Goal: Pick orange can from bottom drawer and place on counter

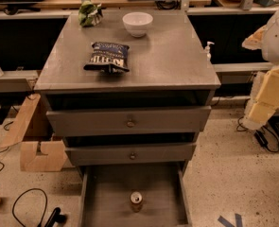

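Note:
The orange can point(136, 200) stands upright on the floor of the open bottom drawer point(106, 202), near its middle, silver top showing. The counter point(167, 56) is the grey top slab of the cabinet above. My arm hangs at the right edge of the view, beside the cabinet and apart from it. Its lower end, the gripper point(255, 113), sits higher than the counter, far above and to the right of the can. It holds nothing that I can see.
On the counter lie a dark blue chip bag point(107, 57), a white bowl point(137, 23) and a green bag point(89, 13) at the back. Two knobbed drawers point(129, 122) are slightly ajar. Cardboard point(37, 145) and cables point(30, 207) lie on the floor at left.

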Robot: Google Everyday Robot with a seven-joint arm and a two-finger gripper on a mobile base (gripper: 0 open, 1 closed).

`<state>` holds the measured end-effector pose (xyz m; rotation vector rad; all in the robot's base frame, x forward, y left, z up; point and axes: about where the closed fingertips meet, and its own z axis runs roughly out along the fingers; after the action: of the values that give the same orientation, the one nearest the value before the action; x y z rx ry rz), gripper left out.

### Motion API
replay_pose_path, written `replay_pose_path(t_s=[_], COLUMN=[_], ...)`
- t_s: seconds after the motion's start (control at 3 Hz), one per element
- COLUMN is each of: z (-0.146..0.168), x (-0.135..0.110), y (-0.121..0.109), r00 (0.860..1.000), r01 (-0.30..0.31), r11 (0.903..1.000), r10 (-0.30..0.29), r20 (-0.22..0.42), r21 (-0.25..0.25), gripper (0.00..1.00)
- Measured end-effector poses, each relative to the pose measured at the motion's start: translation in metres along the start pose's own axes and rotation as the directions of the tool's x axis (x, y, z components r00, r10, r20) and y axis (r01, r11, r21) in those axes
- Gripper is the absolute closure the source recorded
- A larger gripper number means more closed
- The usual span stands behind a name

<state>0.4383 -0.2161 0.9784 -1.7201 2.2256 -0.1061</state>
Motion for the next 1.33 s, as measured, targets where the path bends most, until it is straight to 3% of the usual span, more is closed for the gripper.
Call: replay_pose_path(t_s=[0.33,0.67,1.0,1.33], z=[0.000,0.010,0.048,0.119], x=[0.000,0.005,0.012,0.025], y=[0.000,0.002,0.022,0.059], r00=[1.000,0.998,0.984,0.944], r01=[0.000,-0.022,-0.026,-0.039], r11=[1.0000,0.9997,0.9994,0.9954], r10=[0.000,0.022,0.029,0.065], r20=[0.000,0.055,0.173,0.324], r21=[0.000,0.006,-0.022,-0.087], gripper=[0.00,0.00,0.00,0.00])
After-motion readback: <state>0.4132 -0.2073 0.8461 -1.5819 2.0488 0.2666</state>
